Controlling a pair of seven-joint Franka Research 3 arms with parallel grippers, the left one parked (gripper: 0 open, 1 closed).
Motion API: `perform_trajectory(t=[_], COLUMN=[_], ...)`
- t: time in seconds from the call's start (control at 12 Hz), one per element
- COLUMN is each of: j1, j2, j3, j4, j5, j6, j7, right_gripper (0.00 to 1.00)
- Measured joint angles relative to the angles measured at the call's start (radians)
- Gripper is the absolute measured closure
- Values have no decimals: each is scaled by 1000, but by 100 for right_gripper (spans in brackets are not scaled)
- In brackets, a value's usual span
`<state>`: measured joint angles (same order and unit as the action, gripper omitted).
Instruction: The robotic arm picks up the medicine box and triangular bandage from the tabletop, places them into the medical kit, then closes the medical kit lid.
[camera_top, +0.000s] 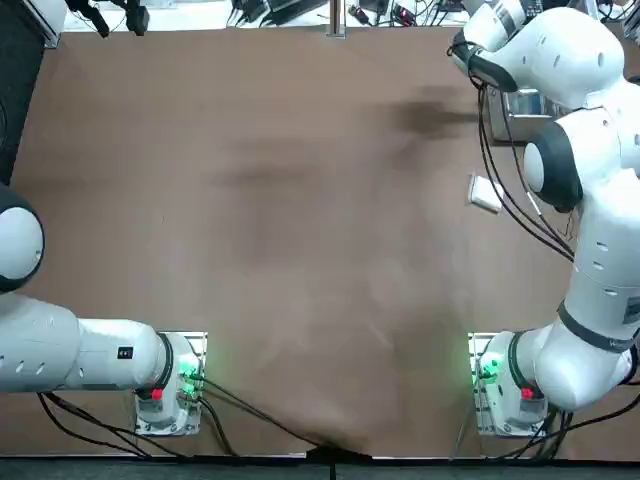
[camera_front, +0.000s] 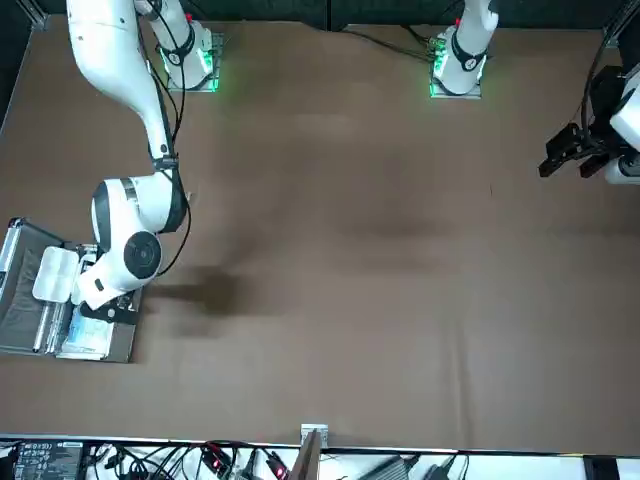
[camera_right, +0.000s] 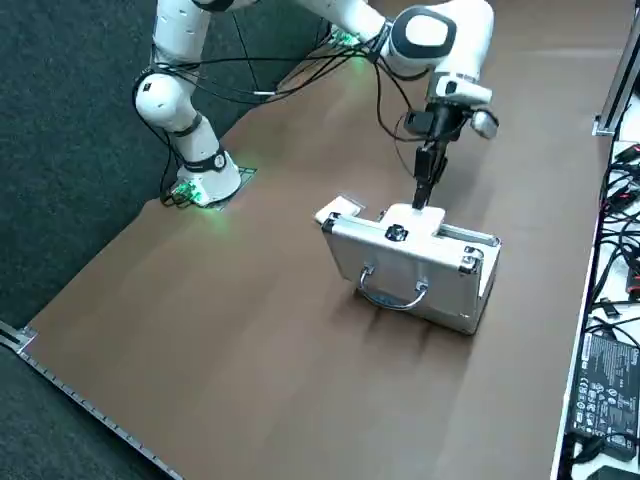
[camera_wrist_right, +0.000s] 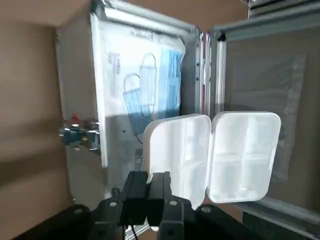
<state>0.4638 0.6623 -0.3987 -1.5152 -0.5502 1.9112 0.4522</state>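
Note:
The medical kit (camera_right: 410, 275) lies open near the table's far right side, its handle facing the right side camera. Its lid (camera_wrist_right: 260, 70) is standing upright with grey lining showing. The base holds a blue and white mask packet (camera_wrist_right: 150, 80). My right gripper (camera_wrist_right: 151, 182) points down over the kit (camera_front: 30, 320), shut on the edge of the medicine box (camera_wrist_right: 215, 155), an open white two-lobed box. The medicine box hangs over the hinge between base and lid. The triangular bandage (camera_top: 485, 193) (camera_right: 340, 210) lies on the table beside the kit, on the side nearer my base.
The parked left arm (camera_top: 60, 350) rests at the near left. Cables and a power adapter (camera_right: 600, 390) lie past the table's far edge. The right arm (camera_top: 570, 160) hides most of the kit from above.

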Motion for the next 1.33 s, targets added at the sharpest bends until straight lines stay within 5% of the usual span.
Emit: perform_trajectory(t=[0.83, 1.08, 1.33], j1=[-66, -80, -89], j2=[15, 15, 15], j3=[0, 0, 0], j4=[-65, -78, -81], j5=[-2, -4, -4], j6=[23, 49, 54], j7=[-1, -1, -1], right_gripper=[96, 87, 55])
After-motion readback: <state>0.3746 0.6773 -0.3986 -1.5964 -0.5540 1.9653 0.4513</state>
